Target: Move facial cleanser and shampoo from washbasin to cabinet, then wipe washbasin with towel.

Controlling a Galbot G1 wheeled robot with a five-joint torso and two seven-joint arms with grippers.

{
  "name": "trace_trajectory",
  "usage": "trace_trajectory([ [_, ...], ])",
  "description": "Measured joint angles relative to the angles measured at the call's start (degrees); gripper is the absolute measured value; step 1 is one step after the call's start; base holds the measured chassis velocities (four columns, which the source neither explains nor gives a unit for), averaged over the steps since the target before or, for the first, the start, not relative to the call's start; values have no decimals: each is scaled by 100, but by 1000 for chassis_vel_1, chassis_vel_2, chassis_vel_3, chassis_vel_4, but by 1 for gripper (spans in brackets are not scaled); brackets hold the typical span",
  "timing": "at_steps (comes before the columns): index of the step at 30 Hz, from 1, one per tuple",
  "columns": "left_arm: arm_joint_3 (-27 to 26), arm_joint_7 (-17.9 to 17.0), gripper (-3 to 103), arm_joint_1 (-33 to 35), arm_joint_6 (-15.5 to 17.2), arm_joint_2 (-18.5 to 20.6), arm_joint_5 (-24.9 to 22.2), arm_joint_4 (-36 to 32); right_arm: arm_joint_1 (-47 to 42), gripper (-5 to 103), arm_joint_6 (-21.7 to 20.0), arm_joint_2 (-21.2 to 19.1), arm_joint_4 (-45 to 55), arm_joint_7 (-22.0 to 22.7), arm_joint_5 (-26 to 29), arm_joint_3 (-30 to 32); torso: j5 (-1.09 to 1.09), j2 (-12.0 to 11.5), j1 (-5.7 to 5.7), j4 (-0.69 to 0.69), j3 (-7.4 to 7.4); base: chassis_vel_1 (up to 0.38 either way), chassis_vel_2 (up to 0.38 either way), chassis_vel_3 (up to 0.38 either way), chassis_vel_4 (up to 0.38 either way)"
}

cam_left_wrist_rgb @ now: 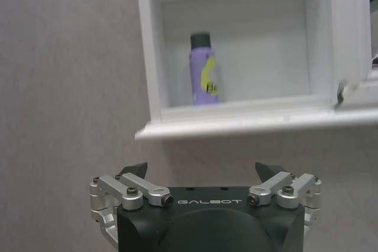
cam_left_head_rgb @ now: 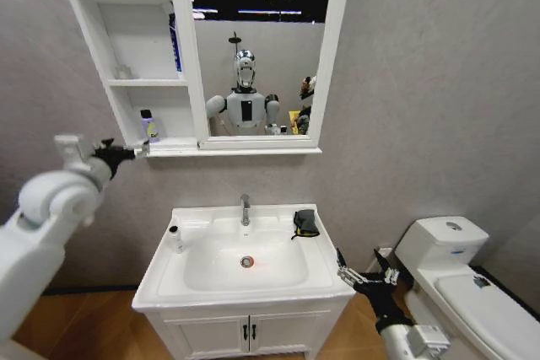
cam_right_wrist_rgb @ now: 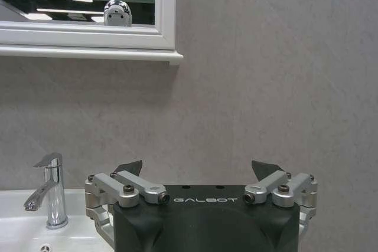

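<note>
Purple bottle (cam_left_wrist_rgb: 204, 69) stands upright in cabinet (cam_left_wrist_rgb: 236, 119).

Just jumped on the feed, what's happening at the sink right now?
The left gripper hangs open and empty in front of the cabinet's bottom shelf, where a purple bottle stands upright. A white bottle is on the washbasin's rim, on the robot's left. The towel lies on the rim at the back right. The right gripper is open, low beside the basin.

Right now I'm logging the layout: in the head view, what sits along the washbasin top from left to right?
Small white bottle → chrome tap → dark towel.
</note>
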Motion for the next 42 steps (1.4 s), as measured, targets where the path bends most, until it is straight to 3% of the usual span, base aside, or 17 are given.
trace_trajectory([
  [2, -25, 185, 100, 703, -544, -695, 662, 29, -14, 100, -32, -23, 26, -29, -35, 5, -2, 0, 1, -2, 1, 0, 0, 0, 0],
  [5, 38, 408, 100, 899, -764, -1040, 1072, 112, -2, 100, -52, -32, 30, -30, -42, -5, 3, 0, 0, -2, 1, 0, 0, 0, 0],
  [9, 374, 859, 100, 1090, -1313, -1912, 2096, 903, 77, 100, -122, -6, 54, -42, -85, -78, 2, 0, 1, -4, 1, 0, 0, 0, 0],
  [18, 525, 1155, 100, 811, -1933, -2795, 2926, 2312, 102, 100, -170, -17, 94, -48, -56, -3, 1, -1, 3, -3, 1, 0, 0, 0, 0],
  [21, 543, 1184, 100, 654, -2180, -2885, 3053, 2607, 73, 100, -158, -23, 83, -54, -34, 26, 2, -1, 2, -3, 1, 0, 0, 0, 0],
  [26, 600, 1178, 100, 454, -2321, -2932, 3086, 3050, 75, 100, -148, -26, 65, -58, -29, 27, 1, -1, 3, -2, 1, 0, 0, 0, 0],
  [41, 587, 1289, 101, 15, -2296, -2973, 3061, 3670, 96, 100, -110, -6, -28, -69, -27, 26, 1, -1, 3, -2, 2, 0, 0, 0, 0],
  [42, 587, 1318, 96, -22, -2290, -3000, 3091, 3771, 86, 100, -98, -4, -35, -68, -27, 32, 0, -1, 2, -2, 1, 0, 0, 0, 0],
])
